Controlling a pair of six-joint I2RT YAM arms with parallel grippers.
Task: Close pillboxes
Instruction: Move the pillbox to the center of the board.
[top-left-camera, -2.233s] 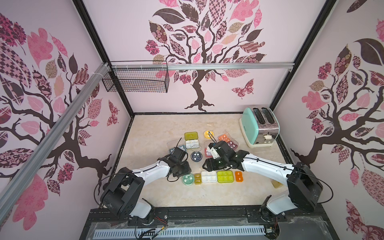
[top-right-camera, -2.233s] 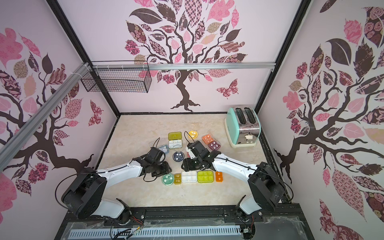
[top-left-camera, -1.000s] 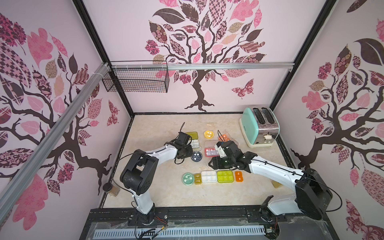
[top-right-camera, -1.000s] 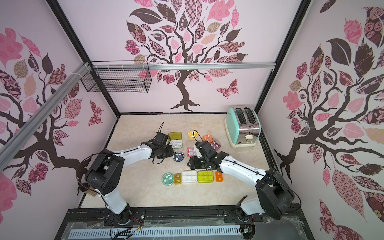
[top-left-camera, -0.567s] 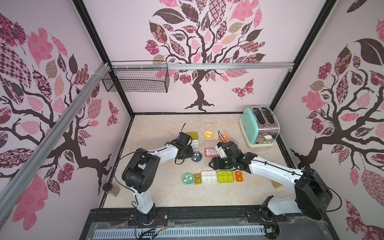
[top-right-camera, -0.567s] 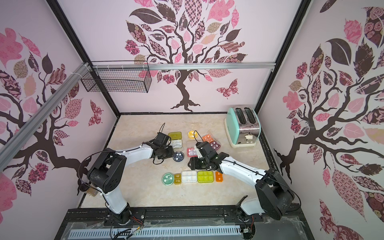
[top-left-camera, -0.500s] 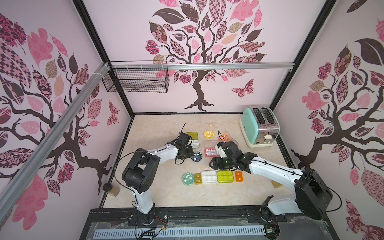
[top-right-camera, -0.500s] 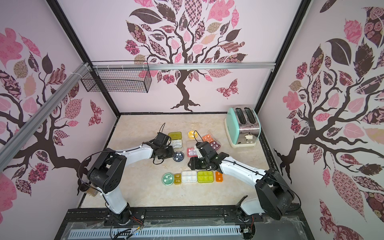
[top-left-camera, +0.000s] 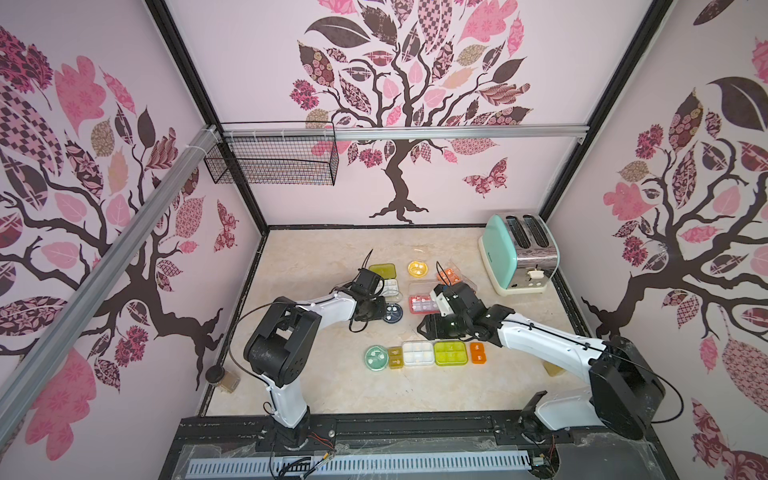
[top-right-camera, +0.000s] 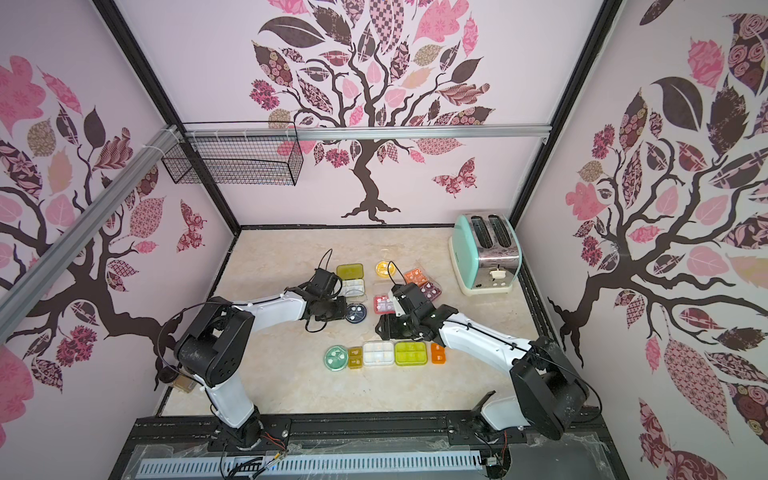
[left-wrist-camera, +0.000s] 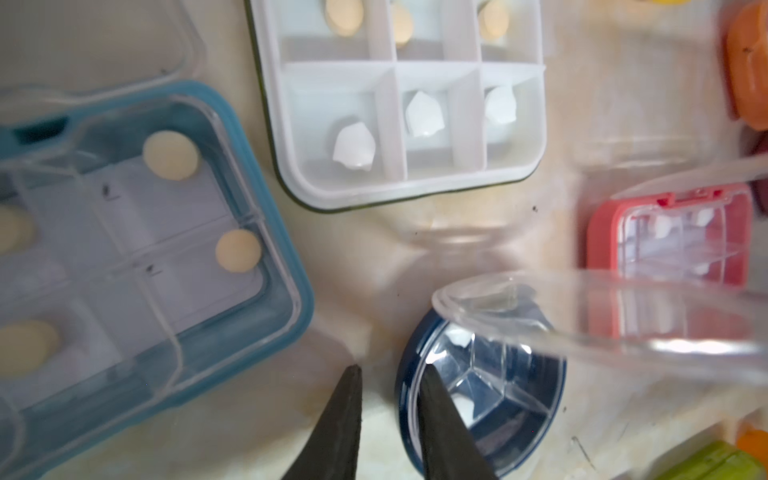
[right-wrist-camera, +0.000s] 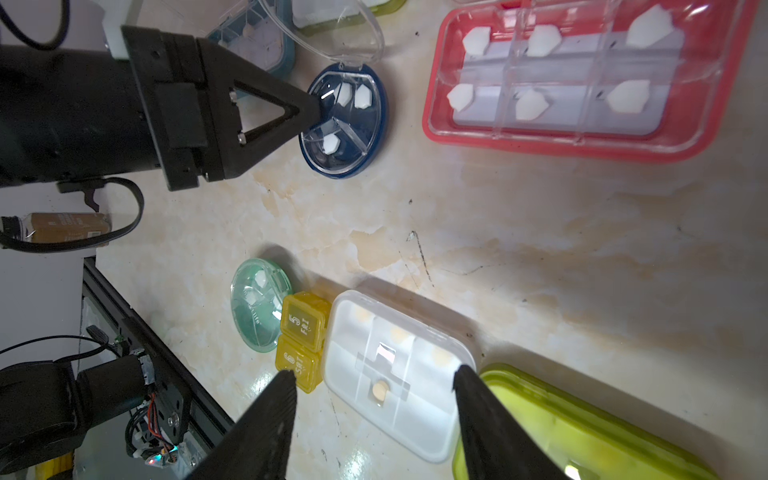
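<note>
A round navy pillbox (top-left-camera: 392, 312) (left-wrist-camera: 490, 399) lies mid-table with its clear lid (left-wrist-camera: 582, 316) standing up. My left gripper (left-wrist-camera: 390, 370) (top-left-camera: 380, 311) is at its rim, jaws a narrow gap apart with only table between them; one fingertip (left-wrist-camera: 430, 386) overlaps the rim. Around it lie open pillboxes: blue (left-wrist-camera: 124, 249), white (left-wrist-camera: 407, 104) and red (right-wrist-camera: 582, 83). My right gripper (right-wrist-camera: 374, 374) (top-left-camera: 424, 328) hangs open and empty above a closed white pillbox (right-wrist-camera: 399, 365) in the front row.
The front row also holds a green round box (top-left-camera: 376, 357), a yellow box (top-left-camera: 395, 358), a lime box (top-left-camera: 451, 352) and an orange box (top-left-camera: 478, 353). Yellow round (top-left-camera: 417, 268) and orange (top-left-camera: 449, 275) boxes lie farther back. A mint toaster (top-left-camera: 519, 253) stands back right, a jar (top-left-camera: 222, 376) front left.
My left arm swung from the front row back to the navy box, and its jaws have narrowed. The right arm has barely shifted.
</note>
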